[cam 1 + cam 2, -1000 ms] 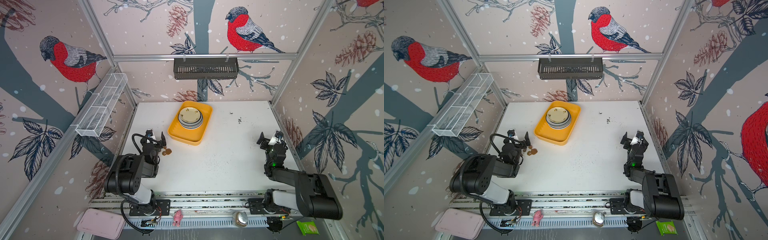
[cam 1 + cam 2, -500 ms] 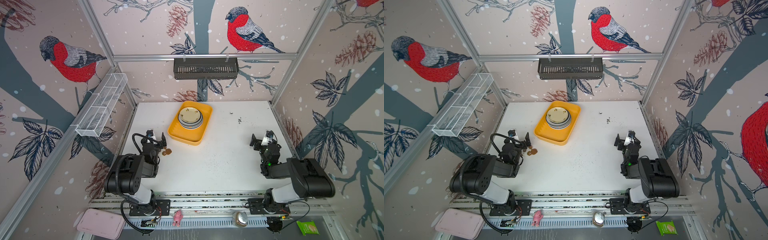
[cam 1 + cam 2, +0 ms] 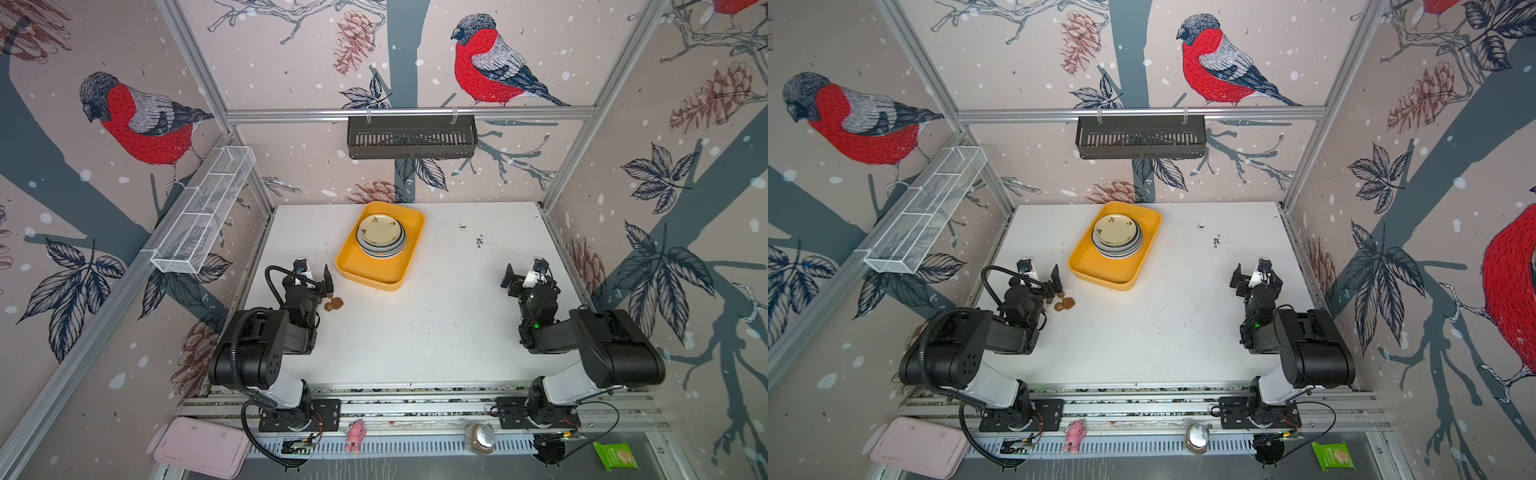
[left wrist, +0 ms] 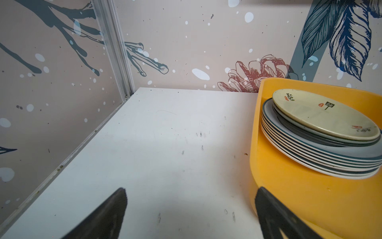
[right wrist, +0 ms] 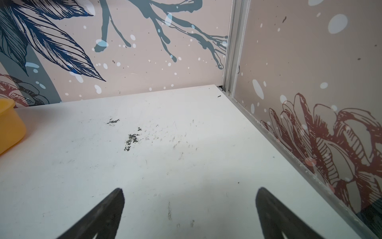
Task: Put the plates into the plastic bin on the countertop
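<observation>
A stack of several plates [image 3: 381, 237] [image 3: 1116, 235], topped by a small cream plate [image 4: 324, 115], sits inside the yellow plastic bin [image 3: 365, 272] [image 3: 1100, 270] [image 4: 299, 196] at the back middle of the white countertop [image 3: 436, 311]. My left gripper [image 3: 314, 274] [image 3: 1042, 272] [image 4: 191, 190] stands open and empty just left of the bin's near corner. My right gripper [image 3: 523, 274] [image 3: 1250, 274] [image 5: 190, 190] is open and empty over bare countertop near the right wall. In the right wrist view, only a corner of the bin [image 5: 10, 128] shows.
Flat brown patches mark the countertop by the left gripper. A black slotted basket [image 3: 411, 137] hangs on the back wall, a white wire shelf [image 3: 203, 220] on the left wall. A pink tray [image 3: 199, 446] and a green packet [image 3: 615, 455] lie below the front rail.
The right arm has shifted, and its gripper has drifted slightly left and away from the right wall, still open. The left arm, the plates and the bin have not moved.
</observation>
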`<state>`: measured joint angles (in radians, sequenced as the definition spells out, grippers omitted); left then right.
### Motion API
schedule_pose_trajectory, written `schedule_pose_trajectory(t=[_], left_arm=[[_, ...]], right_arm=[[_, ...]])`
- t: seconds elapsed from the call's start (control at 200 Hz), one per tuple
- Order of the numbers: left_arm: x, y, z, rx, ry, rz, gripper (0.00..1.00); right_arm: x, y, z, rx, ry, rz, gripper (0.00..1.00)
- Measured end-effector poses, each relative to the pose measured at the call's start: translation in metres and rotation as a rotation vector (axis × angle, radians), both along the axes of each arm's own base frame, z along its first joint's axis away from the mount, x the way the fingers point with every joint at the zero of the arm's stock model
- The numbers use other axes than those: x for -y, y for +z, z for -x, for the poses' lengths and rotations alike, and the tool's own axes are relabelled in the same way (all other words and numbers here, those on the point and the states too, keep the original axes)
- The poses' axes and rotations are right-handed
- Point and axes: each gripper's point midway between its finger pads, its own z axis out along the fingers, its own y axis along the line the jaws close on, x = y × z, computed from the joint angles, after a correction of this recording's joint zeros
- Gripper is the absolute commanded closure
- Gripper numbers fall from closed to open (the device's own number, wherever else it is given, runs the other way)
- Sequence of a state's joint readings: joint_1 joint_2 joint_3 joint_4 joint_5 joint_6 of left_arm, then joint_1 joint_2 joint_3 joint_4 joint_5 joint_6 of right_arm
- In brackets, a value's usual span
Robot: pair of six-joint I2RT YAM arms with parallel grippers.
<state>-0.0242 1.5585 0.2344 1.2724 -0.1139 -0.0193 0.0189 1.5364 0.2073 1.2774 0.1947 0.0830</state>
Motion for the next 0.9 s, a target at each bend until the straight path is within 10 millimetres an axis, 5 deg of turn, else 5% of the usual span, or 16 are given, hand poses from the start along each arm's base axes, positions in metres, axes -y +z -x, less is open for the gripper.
schedule_pose_trajectory(t=[0.901], left_arm=[[0.0039,-0.0007,0.0006,-0.002,-0.013,-0.001,0.04]], right_arm=[[-0.0009,0.0006,0.0031,0.01,0.0,0.0,0.0]])
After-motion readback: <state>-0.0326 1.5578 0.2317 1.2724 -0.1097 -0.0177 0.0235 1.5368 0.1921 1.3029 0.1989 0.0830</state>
